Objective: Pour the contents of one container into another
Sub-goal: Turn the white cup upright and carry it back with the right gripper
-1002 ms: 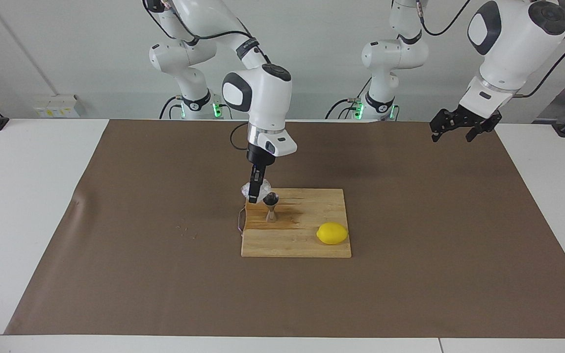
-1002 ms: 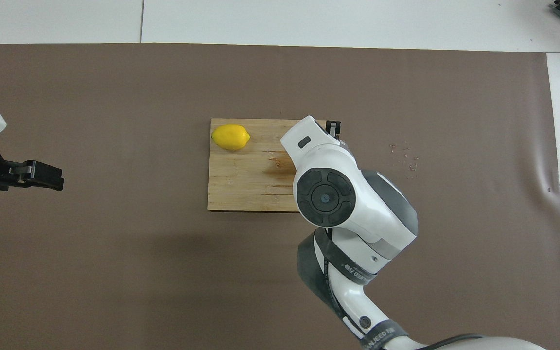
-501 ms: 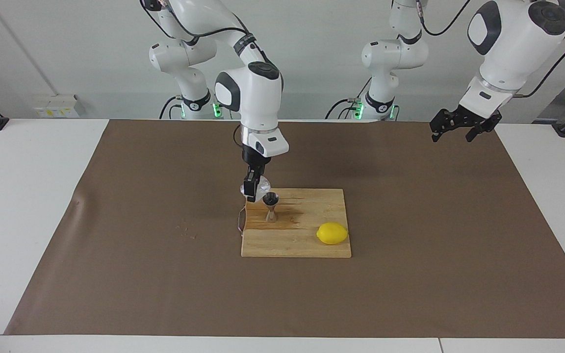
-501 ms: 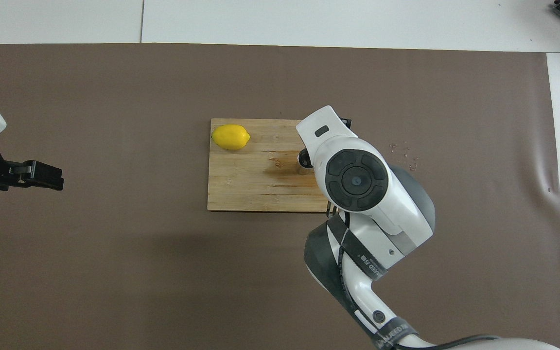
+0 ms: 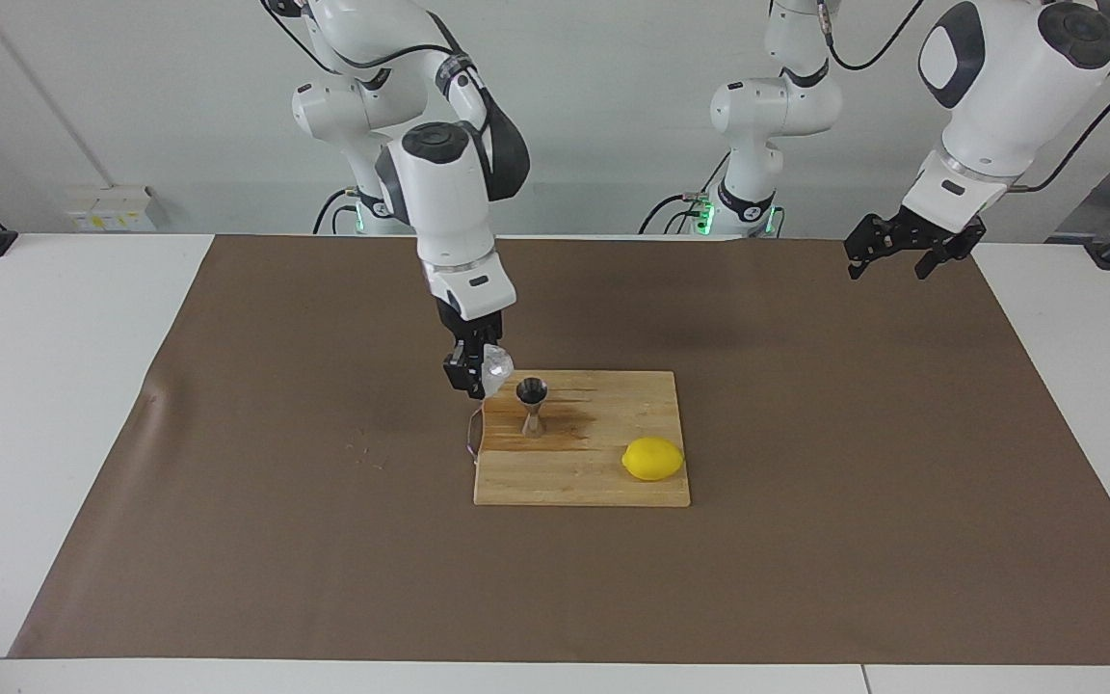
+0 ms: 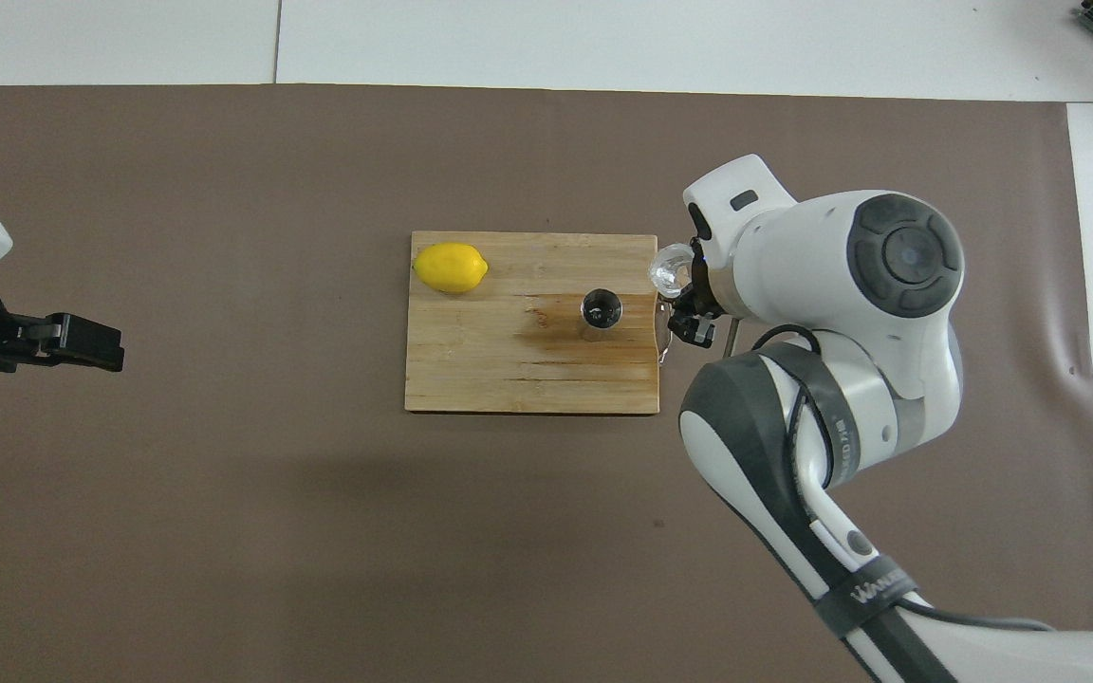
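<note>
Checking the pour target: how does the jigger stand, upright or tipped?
Upright. The jigger stands on its lower cone on the cutting board, mouth up, apart from the cup in the right gripper.

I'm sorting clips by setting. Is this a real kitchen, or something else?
Probably a robot lab, not a kitchen: two arms are mounted at a white table covered by a brown mat, with bare walls. The only kitchen items are a cutting board, a lemon, a jigger and a clear cup.

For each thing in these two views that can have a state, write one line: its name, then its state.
Cup: held in the air, tilted, over the board's edge beside the jigger.
Jigger: upright on the cutting board.
Lemon: lying on the board.
Right gripper: shut on the cup.
Left gripper: open, empty, waiting.
</note>
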Available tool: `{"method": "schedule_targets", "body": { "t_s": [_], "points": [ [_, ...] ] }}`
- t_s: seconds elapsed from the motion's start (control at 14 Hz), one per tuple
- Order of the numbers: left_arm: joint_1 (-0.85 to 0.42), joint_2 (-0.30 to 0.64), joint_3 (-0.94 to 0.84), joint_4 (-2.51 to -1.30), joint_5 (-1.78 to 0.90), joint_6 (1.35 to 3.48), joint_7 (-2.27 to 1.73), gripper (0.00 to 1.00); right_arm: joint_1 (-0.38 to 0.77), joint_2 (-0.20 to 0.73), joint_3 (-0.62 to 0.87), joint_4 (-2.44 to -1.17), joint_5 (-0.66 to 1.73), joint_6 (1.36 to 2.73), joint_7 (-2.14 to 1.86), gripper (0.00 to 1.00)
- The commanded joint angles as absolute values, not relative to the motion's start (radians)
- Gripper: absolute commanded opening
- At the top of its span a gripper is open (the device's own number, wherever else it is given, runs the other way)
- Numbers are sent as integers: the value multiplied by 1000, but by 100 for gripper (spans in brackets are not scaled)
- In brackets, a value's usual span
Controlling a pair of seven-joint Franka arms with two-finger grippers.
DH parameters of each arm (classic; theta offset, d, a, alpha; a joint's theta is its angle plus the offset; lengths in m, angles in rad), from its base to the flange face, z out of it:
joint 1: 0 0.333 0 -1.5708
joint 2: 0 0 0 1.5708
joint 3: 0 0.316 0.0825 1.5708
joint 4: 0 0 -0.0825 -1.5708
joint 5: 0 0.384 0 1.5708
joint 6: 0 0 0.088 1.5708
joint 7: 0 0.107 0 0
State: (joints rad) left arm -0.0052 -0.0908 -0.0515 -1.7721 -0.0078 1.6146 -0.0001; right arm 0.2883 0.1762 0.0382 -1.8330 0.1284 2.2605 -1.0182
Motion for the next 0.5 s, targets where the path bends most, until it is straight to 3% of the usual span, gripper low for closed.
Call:
{"method": "schedule_targets", "body": {
  "t_s": [0.0, 0.29, 0.43],
  "points": [
    [0, -104, -49, -1772, -17, 1598, 14, 100, 227, 158, 48, -1868, 259, 2278, -1124, 33],
    [0, -104, -49, -1772, -17, 1597, 14, 100, 143, 135, 48, -1956, 420, 2279, -1290, 33],
    [0, -104, -49, -1772, -17, 1597, 14, 100, 98, 146, 48, -2014, 491, 2357, -1432, 33]
  ]
}}
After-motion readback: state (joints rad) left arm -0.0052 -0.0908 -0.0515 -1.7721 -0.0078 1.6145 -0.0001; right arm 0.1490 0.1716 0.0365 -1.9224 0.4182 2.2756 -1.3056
